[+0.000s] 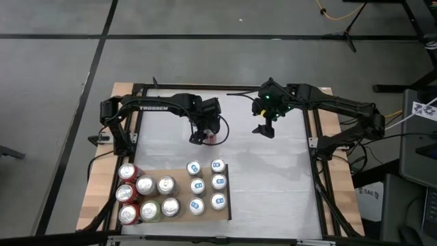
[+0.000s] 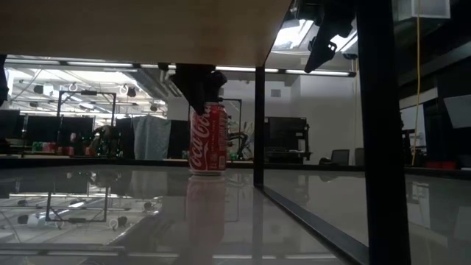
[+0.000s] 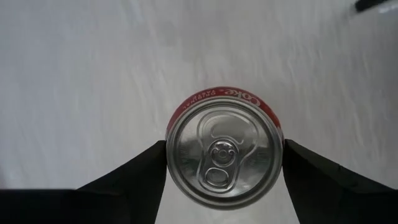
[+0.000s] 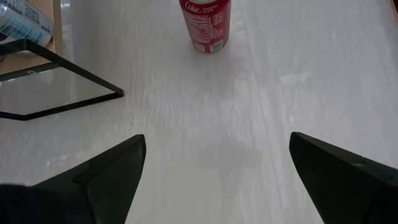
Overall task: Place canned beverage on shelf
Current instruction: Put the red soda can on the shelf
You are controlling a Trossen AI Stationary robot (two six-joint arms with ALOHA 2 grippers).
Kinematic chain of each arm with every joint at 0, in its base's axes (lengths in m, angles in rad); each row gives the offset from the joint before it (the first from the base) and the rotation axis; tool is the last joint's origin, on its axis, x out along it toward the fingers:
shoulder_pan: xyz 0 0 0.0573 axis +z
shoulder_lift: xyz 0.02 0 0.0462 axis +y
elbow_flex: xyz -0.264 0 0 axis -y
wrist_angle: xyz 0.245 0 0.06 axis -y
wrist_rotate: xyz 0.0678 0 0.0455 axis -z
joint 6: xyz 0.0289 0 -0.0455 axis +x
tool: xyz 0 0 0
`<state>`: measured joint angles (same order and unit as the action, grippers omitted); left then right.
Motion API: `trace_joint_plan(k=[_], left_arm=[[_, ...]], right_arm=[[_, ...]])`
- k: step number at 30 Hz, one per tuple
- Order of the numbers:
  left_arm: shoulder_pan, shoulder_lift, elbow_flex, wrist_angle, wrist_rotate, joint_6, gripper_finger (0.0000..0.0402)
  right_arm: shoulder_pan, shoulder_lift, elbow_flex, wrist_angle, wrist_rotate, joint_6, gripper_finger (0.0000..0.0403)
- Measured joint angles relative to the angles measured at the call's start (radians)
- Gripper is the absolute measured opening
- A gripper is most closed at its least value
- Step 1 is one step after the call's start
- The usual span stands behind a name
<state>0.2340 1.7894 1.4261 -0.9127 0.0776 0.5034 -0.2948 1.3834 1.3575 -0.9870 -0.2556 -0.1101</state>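
Here, the upright red can (image 3: 225, 148) is straddled from directly above by the left gripper (image 3: 225, 163), fingers touching its sides, on the white table (image 1: 273, 178) beyond the shelf (image 1: 225, 184). The right gripper (image 4: 214, 163) is held wide open, empty, nearby.

From my remote station, the overhead camera shows me a grey concrete floor (image 1: 205, 58) crossed by dark tape lines (image 1: 89, 75), filling the upper half of the frame. A yellow cable (image 1: 339, 14) loops at the upper right, beside black stand legs (image 1: 349, 35). At the right edge I see dark equipment with a white tag (image 1: 425, 109). In the level camera, the room behind is dim: long ceiling strip lights (image 2: 88, 64) run across the upper left, a pale wall (image 2: 305, 110) stands at centre right, and dark monitors (image 2: 283, 136) and office chairs (image 2: 340, 156) sit along the far side.
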Motion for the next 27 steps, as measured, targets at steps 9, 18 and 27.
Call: trace_joint_plan(k=[9, 18, 27], left_arm=[[0.003, -0.034, -0.006, -0.02, 0.001, -0.135, 0.0262], [0.008, -0.075, -0.006, -0.06, -0.016, -0.187, 0.0261], [0.013, -0.15, -0.005, -0.077, -0.019, -0.225, 0.026]], right_arm=[[0.0, 0.0, 0.0, 0.0, 0.0, 0.0, 0.0386], [0.0, 0.0, 0.0, 0.0, 0.0, 0.0, 0.0386], [0.0, 0.0, 0.0, 0.001, 0.001, 0.0, 0.0386]])
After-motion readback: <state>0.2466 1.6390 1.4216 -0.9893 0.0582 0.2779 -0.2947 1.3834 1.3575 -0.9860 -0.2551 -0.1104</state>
